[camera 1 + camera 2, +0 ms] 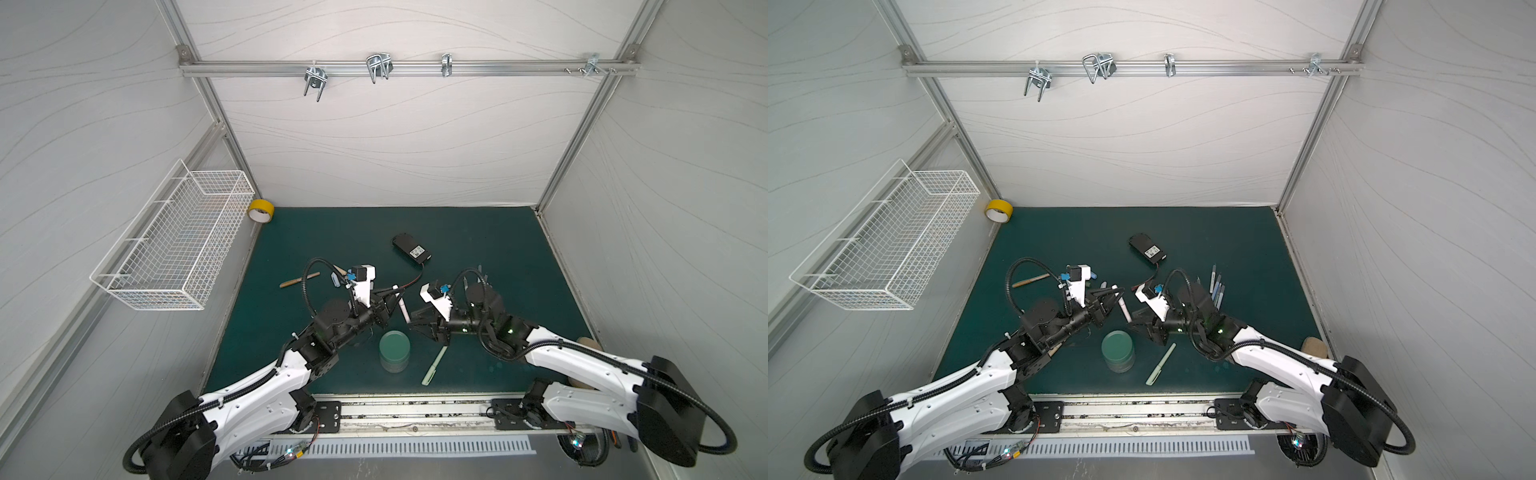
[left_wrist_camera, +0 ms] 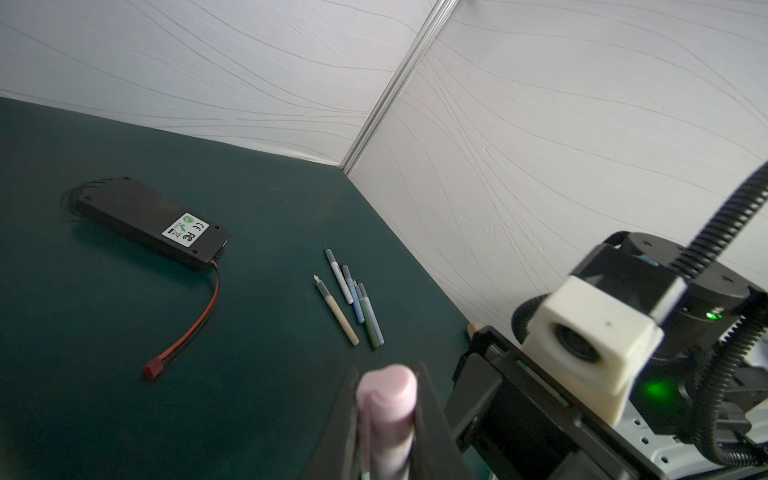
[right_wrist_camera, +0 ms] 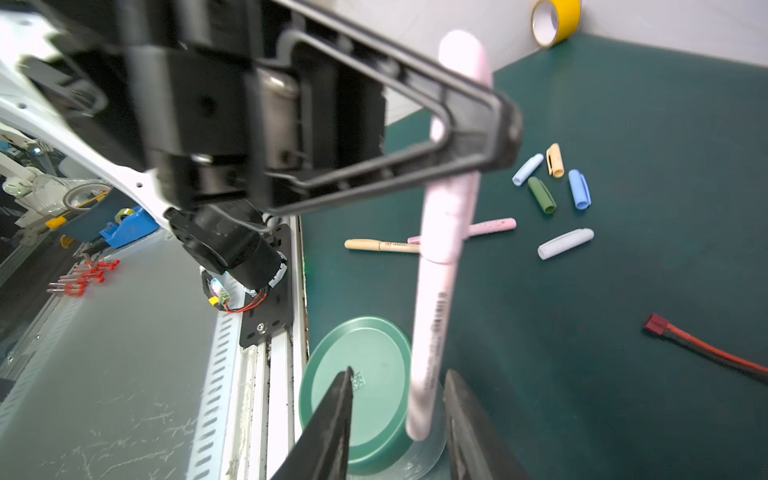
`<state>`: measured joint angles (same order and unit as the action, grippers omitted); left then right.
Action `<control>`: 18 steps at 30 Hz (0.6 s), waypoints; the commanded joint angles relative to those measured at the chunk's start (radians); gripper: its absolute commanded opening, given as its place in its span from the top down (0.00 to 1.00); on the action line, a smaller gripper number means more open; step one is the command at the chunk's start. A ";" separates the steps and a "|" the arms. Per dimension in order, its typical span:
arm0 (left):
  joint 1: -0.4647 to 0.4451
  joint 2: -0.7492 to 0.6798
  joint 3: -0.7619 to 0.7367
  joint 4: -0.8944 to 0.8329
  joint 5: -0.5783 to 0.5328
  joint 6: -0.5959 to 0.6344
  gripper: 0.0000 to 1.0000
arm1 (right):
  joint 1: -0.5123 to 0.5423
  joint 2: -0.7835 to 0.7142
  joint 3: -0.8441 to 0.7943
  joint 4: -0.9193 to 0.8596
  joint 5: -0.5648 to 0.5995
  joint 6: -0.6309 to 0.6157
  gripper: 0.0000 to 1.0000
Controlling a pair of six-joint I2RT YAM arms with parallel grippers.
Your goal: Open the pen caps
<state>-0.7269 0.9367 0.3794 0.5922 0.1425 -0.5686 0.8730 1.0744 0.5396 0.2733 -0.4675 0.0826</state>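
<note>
Green counter (image 3: pixel 644 104) below. We see the left end effector (image 3: pixel 496 133) clenched on the cap (image 3: pixel 461 62) of the pink pen (image 3: pixel 432 316). Its barrel runs straight toward the right end effector (image 3: pixel 399 376), whose jaws stand apart, straddling the tail.

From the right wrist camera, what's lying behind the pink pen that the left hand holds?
A tan pen and a second pink pen lie on the mat behind the held pen. It covers the tan pen's end and part of the pink one.
</note>
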 commanded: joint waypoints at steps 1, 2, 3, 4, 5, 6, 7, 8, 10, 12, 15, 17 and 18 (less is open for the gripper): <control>0.004 0.043 0.014 0.147 0.035 -0.056 0.99 | 0.003 -0.045 -0.033 0.073 0.017 0.012 0.61; 0.003 0.058 0.012 0.166 0.041 -0.062 0.99 | 0.001 -0.051 -0.037 0.086 0.020 0.020 0.60; 0.003 0.070 0.009 0.185 0.046 -0.068 0.99 | -0.001 -0.051 -0.041 0.097 0.024 0.031 0.60; 0.003 0.079 0.008 0.198 0.050 -0.072 0.99 | -0.001 -0.050 -0.044 0.105 0.026 0.038 0.59; 0.004 0.088 0.005 0.215 0.052 -0.077 0.99 | -0.002 -0.045 -0.042 0.109 0.032 0.046 0.59; 0.004 0.093 0.000 0.230 0.054 -0.082 0.99 | -0.003 -0.040 -0.041 0.114 0.040 0.056 0.59; 0.004 0.097 -0.002 0.239 0.054 -0.085 0.99 | -0.003 -0.031 -0.040 0.120 0.047 0.063 0.58; 0.004 0.100 -0.005 0.248 0.054 -0.086 0.99 | -0.003 -0.022 -0.040 0.124 0.055 0.071 0.57; 0.004 0.101 -0.009 0.258 0.054 -0.089 1.00 | -0.004 -0.002 -0.036 0.133 0.070 0.085 0.56; 0.003 0.101 -0.013 0.267 0.058 -0.092 1.00 | -0.003 0.024 -0.024 0.127 0.070 0.094 0.56; 0.003 0.106 -0.016 0.286 0.067 -0.100 0.99 | -0.003 0.051 -0.008 0.115 0.069 0.100 0.60; 0.002 0.109 -0.016 0.288 0.067 -0.106 0.99 | -0.003 0.053 -0.006 0.116 0.064 0.099 0.66; 0.003 0.112 -0.014 0.287 0.067 -0.107 0.98 | -0.002 0.049 -0.008 0.120 0.063 0.099 0.72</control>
<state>-0.7269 1.0378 0.3649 0.7994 0.1955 -0.6556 0.8719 1.1248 0.5041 0.3695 -0.4026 0.1761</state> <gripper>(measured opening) 0.168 0.305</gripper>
